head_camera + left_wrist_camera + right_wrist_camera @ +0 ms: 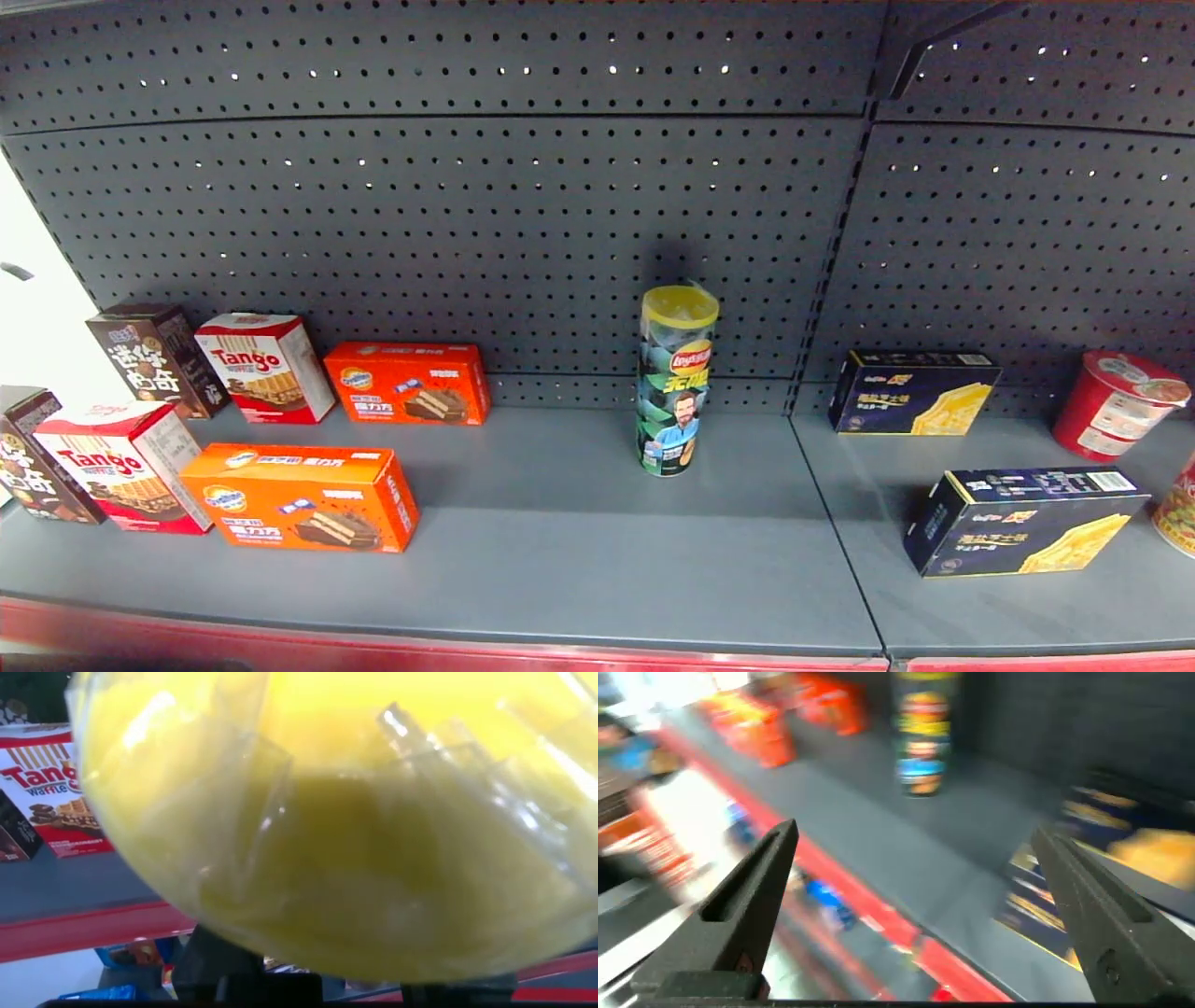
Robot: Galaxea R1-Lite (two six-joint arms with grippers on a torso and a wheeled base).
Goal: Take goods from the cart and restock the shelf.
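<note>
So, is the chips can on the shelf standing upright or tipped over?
Upright. The chips can stands on its base on the shelf, with its yellow lid on top.

The shelf (579, 560) carried eleven items in all. There were two brown boxes (154, 359) (37, 462), two red-and-white wafer boxes (266, 367) (126, 467) and two orange boxes (408, 383) (301, 497), making six boxes on the left side. One chip can (677, 378) with a yellow lid was the single one of its kind. On the right were two dark blue boxes (913, 392) (1022, 520), one red noodle cup (1116, 403), and one more round tub (1178, 509) cut off by the edge, its kind unclear
</note>
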